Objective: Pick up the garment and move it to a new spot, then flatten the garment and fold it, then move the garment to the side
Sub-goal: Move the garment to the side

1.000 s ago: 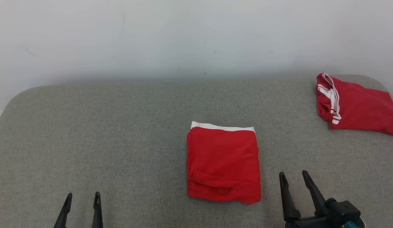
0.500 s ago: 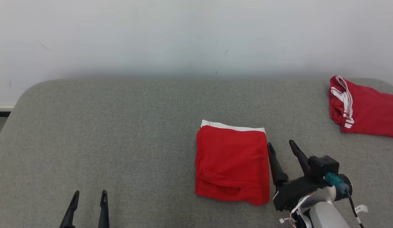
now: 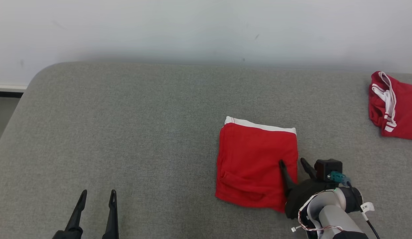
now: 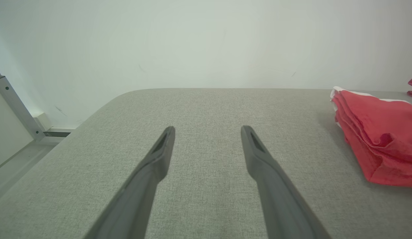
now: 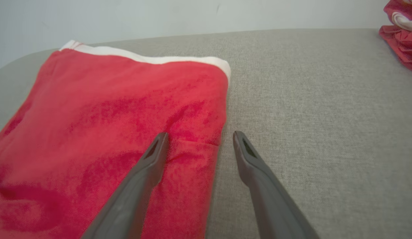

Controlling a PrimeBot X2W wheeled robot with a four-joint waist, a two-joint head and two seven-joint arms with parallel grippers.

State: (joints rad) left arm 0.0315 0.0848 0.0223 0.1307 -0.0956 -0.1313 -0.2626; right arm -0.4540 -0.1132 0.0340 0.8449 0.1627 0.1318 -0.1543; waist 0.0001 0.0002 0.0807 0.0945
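A folded red garment with a white band along its far edge is laid flat on the grey table, right of the middle and nearer the front edge than the back. The right gripper is held low at the garment's right edge with its fingers spread. In the right wrist view one finger is seen over the red cloth and the other over bare table just beside it, so the edge is straddled. Nothing is pinched, and whether the cloth is touched cannot be told. The left gripper is seen near the front edge, left of the middle and well apart from the garment, its fingers also spread over bare table. A second red garment, crumpled and trimmed in white, is seen at the back right corner. A pale wall is seen behind the back edge.
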